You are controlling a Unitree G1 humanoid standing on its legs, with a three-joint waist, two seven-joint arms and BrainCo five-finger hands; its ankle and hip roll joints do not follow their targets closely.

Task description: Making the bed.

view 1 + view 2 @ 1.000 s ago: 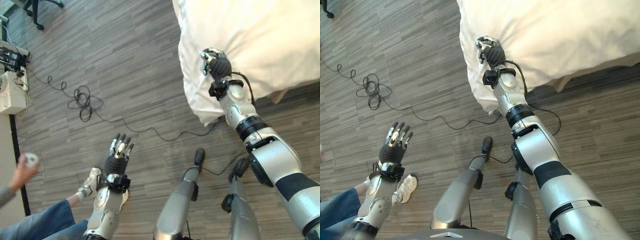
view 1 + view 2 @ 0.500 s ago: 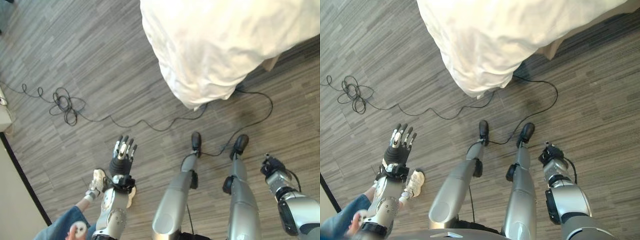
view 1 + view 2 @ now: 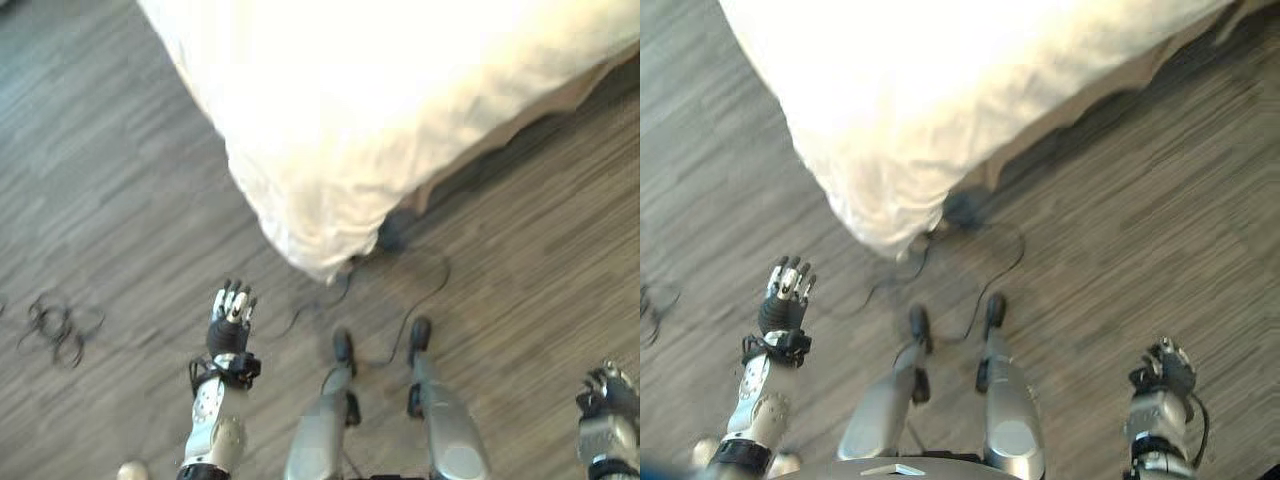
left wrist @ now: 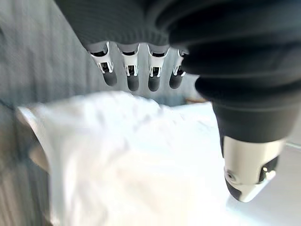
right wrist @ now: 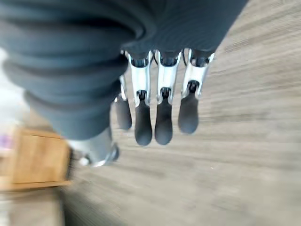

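Since half a second ago my head camera has swung, so the white duvet (image 3: 400,110) now spreads across the top of the frame rather than just the upper right; that shift is the camera's, not the bedding's. My right hand (image 3: 1165,372), which a second ago was bunched in the duvet's edge, has let go and now hangs low in the lower right of the frame, well apart from the bed and over the grey wood-plank floor (image 3: 110,200). In its own wrist view the right hand's fingers (image 5: 162,117) are still mostly curled with nothing between them, only floorboards beyond and a blurred wooden piece of furniture (image 5: 33,160) off to one side.

My left hand (image 3: 230,320) stays raised at lower left of the frame, fingers straight and slightly spread, holding nothing. Its wrist view looks past the fingertips (image 4: 133,80) at the white bedding (image 4: 131,155), which it does not touch.

The duvet's corner (image 3: 885,225) droops over the bed's edge toward the floor near the middle of the frame. A thin dark cable (image 3: 420,290) loops on the floor just below that corner, and a small coil of cable (image 3: 55,325) lies at the far left. At the bottom edge, left of my left arm, I can make out a pale rounded shape (image 3: 132,470), too blurred to identify.
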